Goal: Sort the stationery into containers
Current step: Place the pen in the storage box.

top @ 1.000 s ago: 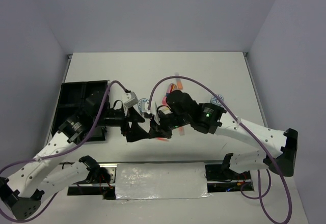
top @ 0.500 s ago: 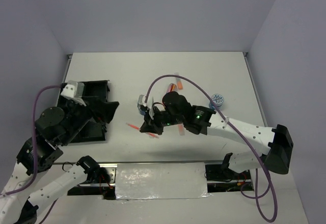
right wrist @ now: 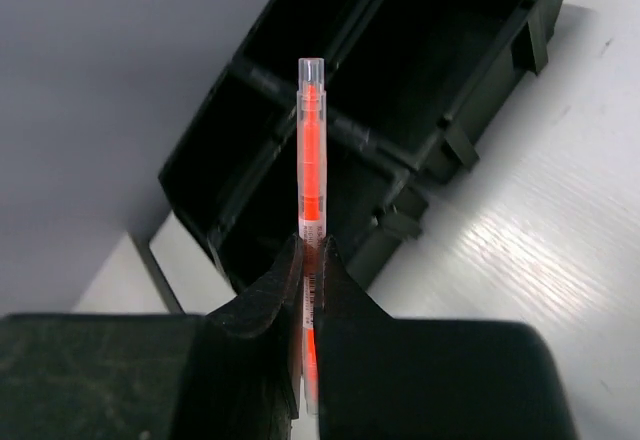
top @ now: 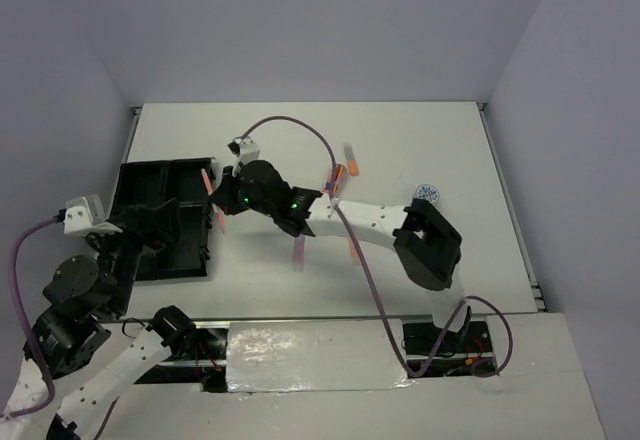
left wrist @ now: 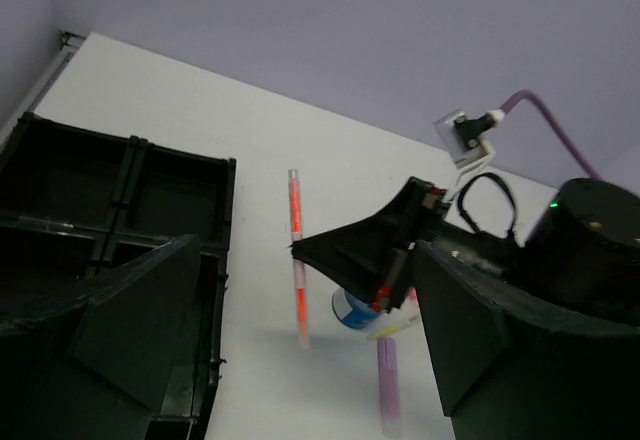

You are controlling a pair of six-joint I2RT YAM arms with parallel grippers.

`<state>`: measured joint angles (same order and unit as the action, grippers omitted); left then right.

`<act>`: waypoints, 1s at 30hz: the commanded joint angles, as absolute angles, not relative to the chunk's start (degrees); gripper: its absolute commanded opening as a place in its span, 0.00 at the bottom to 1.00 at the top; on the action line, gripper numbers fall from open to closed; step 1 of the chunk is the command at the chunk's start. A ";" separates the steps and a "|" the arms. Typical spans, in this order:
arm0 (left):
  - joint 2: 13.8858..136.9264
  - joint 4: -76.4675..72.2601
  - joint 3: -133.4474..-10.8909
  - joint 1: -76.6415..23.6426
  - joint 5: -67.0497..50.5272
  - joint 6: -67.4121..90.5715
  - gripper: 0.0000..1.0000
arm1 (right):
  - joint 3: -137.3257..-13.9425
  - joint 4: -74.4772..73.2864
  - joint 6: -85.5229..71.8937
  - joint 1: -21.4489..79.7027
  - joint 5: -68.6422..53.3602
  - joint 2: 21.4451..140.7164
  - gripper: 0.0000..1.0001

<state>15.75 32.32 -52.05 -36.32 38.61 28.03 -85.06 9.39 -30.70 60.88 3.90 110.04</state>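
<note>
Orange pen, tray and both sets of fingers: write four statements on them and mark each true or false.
1. The right fingers are shut on the orange pen. True.
2. The orange pen lies inside the tray. False: the right fingers hold it up in the air, near the tray.
3. The left fingers are open and hold nothing. True.
4. The lilac stick lies in the tray. False: it lies on the table.

Smooth plastic tray (right wrist: 262,82), translucent plastic pen (right wrist: 311,160)
</note>
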 commanded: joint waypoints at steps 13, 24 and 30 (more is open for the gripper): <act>13.45 25.40 -51.24 -36.04 42.89 21.27 0.99 | -109.77 1.85 -42.71 67.50 19.60 129.46 0.00; 12.75 24.52 -48.60 -34.10 38.23 20.83 0.99 | -117.77 4.13 -31.92 67.85 15.04 138.95 0.03; 11.87 24.17 -48.08 -33.93 37.18 20.31 0.99 | -115.94 5.62 -29.88 67.77 12.14 139.13 0.17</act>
